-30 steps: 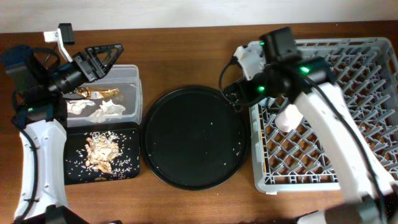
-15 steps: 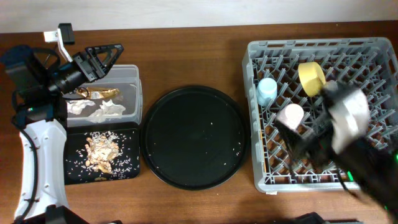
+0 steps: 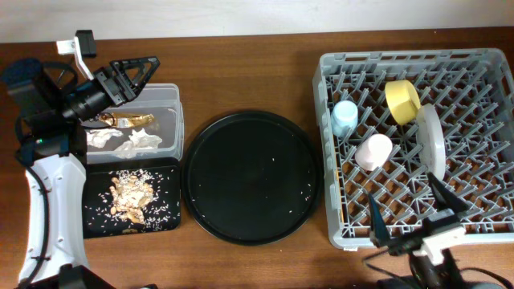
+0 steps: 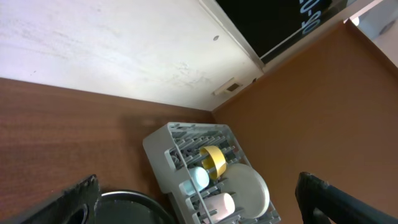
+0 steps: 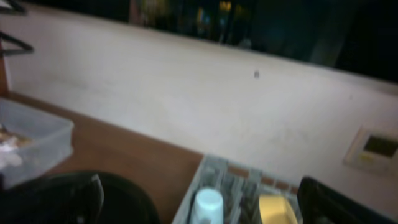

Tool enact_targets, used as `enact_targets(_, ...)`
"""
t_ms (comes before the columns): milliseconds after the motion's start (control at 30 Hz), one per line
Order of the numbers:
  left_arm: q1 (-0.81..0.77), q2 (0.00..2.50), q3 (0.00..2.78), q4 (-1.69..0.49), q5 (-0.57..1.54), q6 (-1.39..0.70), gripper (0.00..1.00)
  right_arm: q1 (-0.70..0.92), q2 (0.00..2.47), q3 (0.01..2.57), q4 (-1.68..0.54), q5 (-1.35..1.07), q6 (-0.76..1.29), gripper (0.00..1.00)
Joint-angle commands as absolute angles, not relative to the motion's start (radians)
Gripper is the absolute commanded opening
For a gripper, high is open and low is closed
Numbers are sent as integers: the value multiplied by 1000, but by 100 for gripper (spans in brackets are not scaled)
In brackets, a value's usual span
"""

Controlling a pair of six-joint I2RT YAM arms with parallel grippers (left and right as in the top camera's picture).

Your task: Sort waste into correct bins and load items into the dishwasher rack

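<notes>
The grey dishwasher rack [image 3: 482, 221] holds the yellow bowl [image 3: 402, 101], the blue cup [image 3: 344, 117], the pink cup [image 3: 374, 151] and the grey-white plate [image 3: 429, 138] on edge. All four also show in the left wrist view: rack [image 4: 163, 149], bowl [image 4: 213, 159], blue cup [image 4: 199, 177], pink cup [image 4: 220, 203], plate [image 4: 251, 188]. The clear tub [image 3: 170, 112] holds white tissue wads [image 3: 135, 143] and the gold wrapper [image 3: 122, 120]. The shallow black tray [image 3: 165, 197] holds food scraps [image 3: 131, 197]. My left gripper [image 3: 138, 71] is open and empty above the tub. My right gripper [image 3: 412, 214] is open and empty at the rack's front edge. Chopsticks are not visible.
A large round black tray [image 3: 250, 177] with a few white grains lies between the bins and the rack. A pale wall runs behind the table [image 3: 241, 72]. The right wrist view shows the blue cup [image 5: 207, 205] and yellow bowl [image 5: 273, 210] blurred.
My right arm has swept from over the rack's back left corner down to the front edge, uncovering the bowl, cups and plate. The left arm has not moved.
</notes>
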State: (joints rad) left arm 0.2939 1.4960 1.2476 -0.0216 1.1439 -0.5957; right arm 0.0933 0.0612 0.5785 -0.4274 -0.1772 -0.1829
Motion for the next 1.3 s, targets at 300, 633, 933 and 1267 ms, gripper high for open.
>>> enact_targets(300,298,1494,1251,-19,1146,-594,99,77,4,122,60,-171,-155,98)
enact_targets(633,298,1494,1251,-19,1146,-594,99,78,4,6,29,-118,-110,98)
enact_targets(933,298,1494,1251,-19,1146,-594,99,78,4,6,-43,-14,-62,98)
enact_targets(1267,298,1494,1251,-19,1146,-594,99,79,4,6,-76,54,20,98)
